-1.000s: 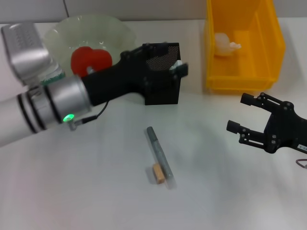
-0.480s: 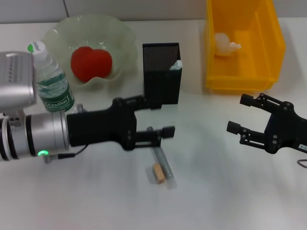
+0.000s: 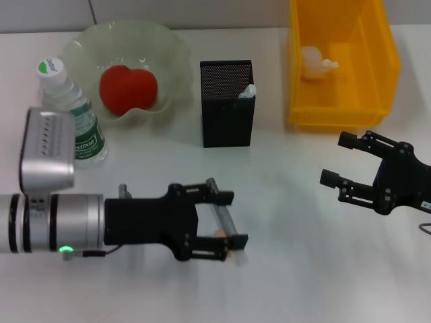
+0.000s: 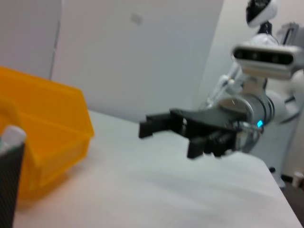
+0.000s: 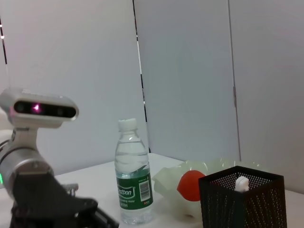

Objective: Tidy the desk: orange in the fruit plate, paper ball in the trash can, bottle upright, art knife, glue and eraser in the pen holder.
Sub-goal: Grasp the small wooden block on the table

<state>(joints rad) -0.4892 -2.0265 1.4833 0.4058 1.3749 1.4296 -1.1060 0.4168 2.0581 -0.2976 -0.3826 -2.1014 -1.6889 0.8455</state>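
Observation:
My left gripper (image 3: pixel 237 218) is open, low over the table, its jaws above the grey art knife (image 3: pixel 223 217) and the tan eraser (image 3: pixel 220 233). The black mesh pen holder (image 3: pixel 227 108) stands behind them with the white glue (image 3: pixel 249 91) in it. The orange (image 3: pixel 128 87) lies in the pale green fruit plate (image 3: pixel 168 47). The bottle (image 3: pixel 69 114) stands upright beside the plate. The paper ball (image 3: pixel 316 60) lies in the yellow trash can (image 3: pixel 377 67). My right gripper (image 3: pixel 334 159) is open and empty, hovering at the right.
The left wrist view shows the right gripper (image 4: pixel 156 128), the yellow can (image 4: pixel 47 137) and a corner of the pen holder (image 4: pixel 9 190). The right wrist view shows the bottle (image 5: pixel 134 175), the orange (image 5: pixel 190 184), the pen holder (image 5: pixel 242 204) and the left arm (image 5: pixel 57 204).
My left arm has drawn back from the pen holder toward the table's front and come down open above the art knife and eraser. The bottle is uncovered. The right arm has not moved.

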